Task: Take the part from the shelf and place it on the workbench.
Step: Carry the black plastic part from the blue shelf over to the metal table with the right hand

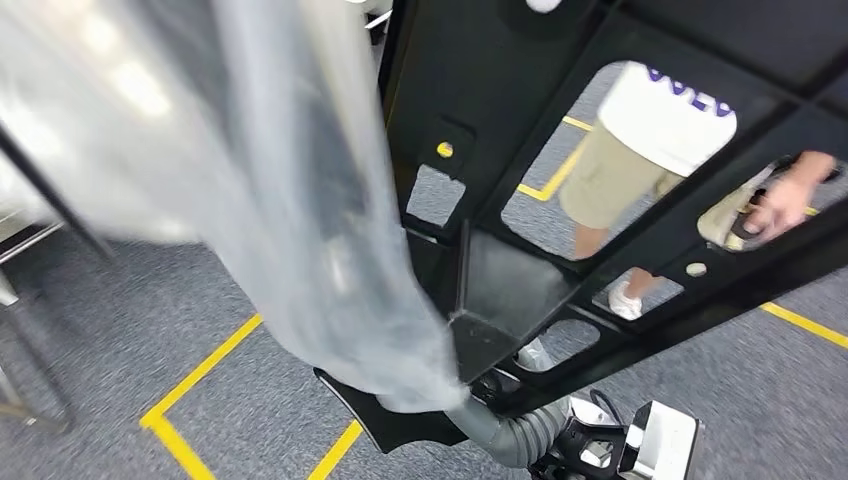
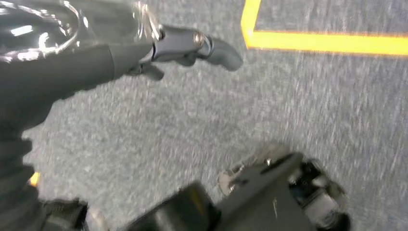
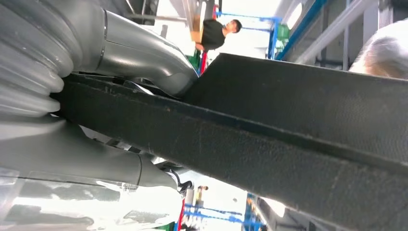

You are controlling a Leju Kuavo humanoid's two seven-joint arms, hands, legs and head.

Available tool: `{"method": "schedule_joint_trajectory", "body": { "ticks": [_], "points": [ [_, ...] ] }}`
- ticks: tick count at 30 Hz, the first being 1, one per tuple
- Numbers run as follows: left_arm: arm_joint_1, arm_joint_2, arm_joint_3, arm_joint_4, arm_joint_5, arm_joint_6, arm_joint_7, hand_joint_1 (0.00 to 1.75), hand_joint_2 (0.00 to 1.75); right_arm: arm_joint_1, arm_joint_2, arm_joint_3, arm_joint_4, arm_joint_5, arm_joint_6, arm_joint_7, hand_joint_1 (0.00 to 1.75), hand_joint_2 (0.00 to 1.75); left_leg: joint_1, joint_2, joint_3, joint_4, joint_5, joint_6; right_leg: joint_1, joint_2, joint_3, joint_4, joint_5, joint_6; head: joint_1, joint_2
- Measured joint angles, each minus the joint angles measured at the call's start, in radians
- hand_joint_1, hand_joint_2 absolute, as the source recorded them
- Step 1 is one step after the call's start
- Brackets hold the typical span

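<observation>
I am looking down from my head at a large black part [image 1: 560, 130], a flat moulded panel with big cut-out windows, held up in front of me and filling the view from about twelve o'clock round to four o'clock. My left arm, sleeved in clear plastic, passes in front of it and hangs across the picture from ten o'clock down to six o'clock. My right hand [image 3: 120, 53] grasps the part: seen from my right wrist, the thick grey thumb lies over one face of the panel's dark edge [image 3: 269, 144] and the rest of the hand sits under the other face, so the edge is clamped between them. In my head view my right forearm [image 1: 520, 435] rises to the part's lower end at about six o'clock.

My left hand [image 2: 192, 45] hangs over the floor with its dark fingers stretched out and apart, holding nothing; clear plastic shines just beside its wrist.

Through the part's windows I see a person [image 1: 640, 150] in a white top and beige shorts standing on the grey carpet [image 1: 250, 400] at about two o'clock, one hand [image 1: 785, 205] out to the side. Yellow floor tape [image 1: 200, 375] marks lines on the carpet at seven o'clock.
</observation>
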State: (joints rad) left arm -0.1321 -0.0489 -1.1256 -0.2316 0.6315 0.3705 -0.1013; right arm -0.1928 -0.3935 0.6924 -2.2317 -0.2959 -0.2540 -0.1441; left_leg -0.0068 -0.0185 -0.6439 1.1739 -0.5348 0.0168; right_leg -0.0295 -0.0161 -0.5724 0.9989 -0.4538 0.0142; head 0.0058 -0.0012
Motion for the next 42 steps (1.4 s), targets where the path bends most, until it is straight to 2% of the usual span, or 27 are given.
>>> {"method": "schedule_joint_trajectory", "body": {
  "ticks": [2,3,4,6,8,10,11,13,15,16,17,18,20,22,24,25,26,28,30,32,33,34,35,37,39,41,42],
  "points": [
    [-0.008,0.002,0.001,0.0,0.0,0.0,0.0,0.0,1.75,0.001,0.0,0.0,0.0,0.003,-0.002,0.0,1.75,1.75,0.002,0.006,-0.054,0.094,-0.023,-0.003,0.002,-0.029,0.007,0.0,-0.008,-0.001,-0.001,0.0],
    [-0.009,0.002,0.001,0.0,0.0,0.0,0.0,0.0,1.75,0.002,0.0,0.0,0.0,0.003,-0.003,0.0,1.75,1.75,0.002,0.008,-0.053,0.087,-0.006,-0.001,0.003,-0.042,0.013,0.0,-0.012,-0.001,-0.001,0.0],
    [-0.008,0.002,0.001,0.0,0.0,0.0,0.001,0.0,1.75,0.002,0.0,0.0,0.0,0.004,-0.004,0.0,1.75,1.75,0.002,0.015,-0.031,0.039,0.027,0.003,0.005,-0.054,0.02,0.0,-0.017,0.0,-0.001,0.0],
    [-0.002,0.003,0.0,0.0,0.0,0.0,0.004,0.0,1.75,0.002,0.0,-0.001,-0.001,0.006,-0.005,0.0,1.75,1.75,-0.008,0.055,0.04,-0.113,0.097,0.02,0.01,-0.075,0.034,-0.001,-0.026,0.003,-0.001,0.0],
    [0.001,0.004,0.0,0.001,0.0,0.0,0.006,0.0,1.75,0.002,0.0,-0.002,-0.002,0.008,-0.005,0.0,1.75,1.75,-0.02,0.087,0.076,-0.199,0.12,0.034,0.014,-0.093,0.041,-0.004,-0.033,0.01,0.0,0.0],
    [0.001,0.005,0.0,0.001,-0.001,0.0,0.006,0.0,1.75,0.001,0.0,-0.002,-0.002,0.01,-0.005,0.0,1.75,1.75,-0.024,0.072,0.074,-0.208,0.117,0.038,0.015,-0.113,0.047,-0.009,-0.037,0.018,0.0,0.0],
    [0.002,0.005,-0.001,0.001,-0.001,0.0,0.006,0.0,1.75,0.0,-0.001,-0.003,-0.002,0.01,-0.005,0.0,1.75,1.75,-0.02,0.059,0.08,-0.216,0.121,0.04,0.015,-0.113,0.053,-0.01,-0.04,0.023,0.0,0.0],
    [0.004,0.004,-0.001,0.001,-0.002,0.0,0.006,0.0,1.75,-0.001,-0.001,-0.004,-0.004,0.01,-0.005,0.0,1.75,1.75,-0.01,0.034,0.098,-0.233,0.128,0.047,0.015,-0.066,0.043,0.034,-0.067,0.03,0.001,0.0],
    [0.004,0.004,-0.002,0.001,-0.003,-0.002,0.007,0.0,1.75,0.002,-0.001,-0.005,-0.006,0.011,-0.005,0.0,1.75,1.75,-0.004,0.01,0.108,-0.239,0.13,0.053,0.015,-0.006,-0.022,0.158,-0.121,0.033,0.002,0.0],
    [0.004,0.003,-0.003,0.002,-0.002,-0.002,0.007,0.0,1.75,0.004,-0.001,-0.005,-0.006,0.011,-0.005,0.001,1.75,1.75,-0.004,-0.004,0.108,-0.238,0.13,0.055,0.015,0.006,-0.062,0.224,-0.142,0.034,0.003,0.0],
    [0.004,0.002,-0.004,0.002,-0.003,-0.003,0.007,0.0,1.75,0.006,-0.002,-0.005,-0.006,0.01,-0.005,0.001,1.75,1.75,-0.004,-0.019,0.109,-0.238,0.129,0.055,0.014,0.009,-0.092,0.266,-0.146,0.035,0.003,0.0],
    [0.005,0.002,-0.005,0.002,-0.003,-0.003,0.007,0.0,1.75,0.007,-0.002,-0.005,-0.006,0.01,-0.005,0.001,1.75,1.75,-0.003,-0.035,0.111,-0.237,0.127,0.054,0.013,0.01,-0.106,0.27,-0.129,0.036,0.003,0.0],
    [0.005,0.001,-0.006,0.002,-0.003,-0.003,0.007,0.0,1.75,0.007,-0.002,-0.005,-0.006,0.01,-0.005,0.001,1.75,1.75,0.001,-0.067,0.118,-0.232,0.119,0.047,0.007,0.023,-0.072,0.158,-0.044,0.039,0.003,0.0],
    [0.004,0.002,-0.006,0.002,-0.003,-0.003,0.007,0.0,1.75,0.007,-0.002,-0.005,-0.006,0.01,-0.005,0.001,1.75,1.75,0.003,-0.095,0.117,-0.222,0.109,0.036,0.0,0.06,-0.021,0.031,0.014,0.041,0.003,0.0],
    [0.002,0.002,-0.007,0.002,-0.003,-0.003,0.007,0.0,1.75,0.007,-0.002,-0.005,-0.007,0.01,-0.005,0.001,1.75,1.75,0.003,-0.113,0.108,-0.217,0.103,0.027,0.001,0.075,-0.008,-0.005,0.015,0.033,0.002,0.0],
    [0.002,0.002,-0.007,0.002,-0.003,-0.003,0.007,0.0,1.75,0.006,-0.002,-0.005,-0.008,0.01,-0.005,0.001,1.75,1.75,0.004,-0.12,0.104,-0.217,0.102,0.024,0.003,0.065,-0.008,-0.007,0.016,0.025,0.002,0.0],
    [0.003,0.002,-0.007,0.002,-0.003,-0.002,0.007,0.0,1.75,0.005,-0.002,-0.005,-0.008,0.01,-0.005,0.001,1.75,1.75,0.006,-0.118,0.103,-0.216,0.1,0.021,0.003,0.054,-0.007,-0.007,0.015,0.019,0.002,0.0],
    [0.002,0.002,-0.007,0.002,-0.003,-0.002,0.007,0.0,1.75,0.004,-0.002,-0.005,-0.009,0.01,-0.005,0.0,1.75,1.75,0.005,-0.073,0.086,-0.173,0.077,0.011,0.002,0.032,-0.001,-0.009,0.013,0.007,0.0,0.0],
    [-0.004,0.002,-0.007,0.002,-0.002,-0.001,0.005,0.0,1.75,0.004,-0.002,-0.006,-0.01,0.01,-0.005,0.0,1.75,1.75,0.005,-0.012,0.021,-0.046,0.02,0.0,0.003,0.007,0.005,-0.01,0.007,0.0,-0.004,0.0],
    [-0.012,0.003,-0.007,0.002,-0.002,0.0,0.003,0.0,1.75,0.005,-0.003,-0.005,-0.01,0.01,-0.005,0.0,1.75,1.75,0.007,0.007,-0.051,0.083,-0.023,-0.005,0.005,-0.023,0.01,-0.01,0.0,-0.002,-0.005,0.0],
    [-0.015,0.003,-0.007,0.002,-0.001,0.0,0.002,0.0,1.75,0.006,-0.003,-0.005,-0.01,0.01,-0.005,0.001,1.75,1.75,0.007,0.009,-0.063,0.101,-0.019,-0.004,0.006,-0.037,0.014,-0.01,-0.004,-0.002,-0.005,0.0],
    [-0.016,0.003,-0.007,0.002,-0.002,0.0,0.002,0.0,1.75,0.006,-0.003,-0.005,-0.01,0.01,-0.005,0.001,1.75,1.75,0.006,0.012,-0.051,0.073,0.006,-0.001,0.007,-0.05,0.019,-0.01,-0.008,-0.001,-0.005,0.0],
    [-0.013,0.003,-0.007,0.002,-0.002,-0.001,0.002,0.0,1.75,0.005,-0.003,-0.005,-0.01,0.01,-0.005,0.001,1.75,1.75,0.005,0.022,-0.018,0.007,0.043,0.005,0.009,-0.062,0.026,-0.01,-0.012,0.0,-0.005,0.0],
    [-0.007,0.004,-0.008,0.002,-0.003,-0.002,0.003,0.0,1.75,0.005,-0.003,-0.006,-0.01,0.011,-0.005,0.001,1.75,1.75,-0.007,0.069,0.054,-0.144,0.105,0.022,0.013,-0.084,0.038,-0.011,-0.021,0.005,-0.005,0.0],
    [-0.004,0.004,-0.009,0.002,-0.003,-0.003,0.003,0.0,1.75,0.004,-0.003,-0.006,-0.01,0.011,-0.005,0.003,1.75,1.75,-0.019,0.094,0.077,-0.208,0.119,0.032,0.016,-0.104,0.044,-0.013,-0.028,0.013,-0.004,0.0],
    [-0.003,0.003,-0.009,0.002,-0.003,-0.003,0.002,0.0,1.75,0.002,-0.003,-0.006,-0.01,0.012,-0.005,0.007,1.75,1.75,-0.017,0.07,0.077,-0.214,0.121,0.036,0.017,-0.117,0.049,-0.017,-0.033,0.023,-0.004,0.0],
    [-0.002,0.003,-0.01,0.002,-0.003,-0.002,0.002,0.0,1.75,0.001,-0.003,-0.006,-0.011,0.012,-0.005,0.008,1.75,1.75,-0.014,0.059,0.082,-0.22,0.124,0.039,0.016,-0.102,0.052,-0.012,-0.039,0.028,-0.004,0.0]
  ]
}}
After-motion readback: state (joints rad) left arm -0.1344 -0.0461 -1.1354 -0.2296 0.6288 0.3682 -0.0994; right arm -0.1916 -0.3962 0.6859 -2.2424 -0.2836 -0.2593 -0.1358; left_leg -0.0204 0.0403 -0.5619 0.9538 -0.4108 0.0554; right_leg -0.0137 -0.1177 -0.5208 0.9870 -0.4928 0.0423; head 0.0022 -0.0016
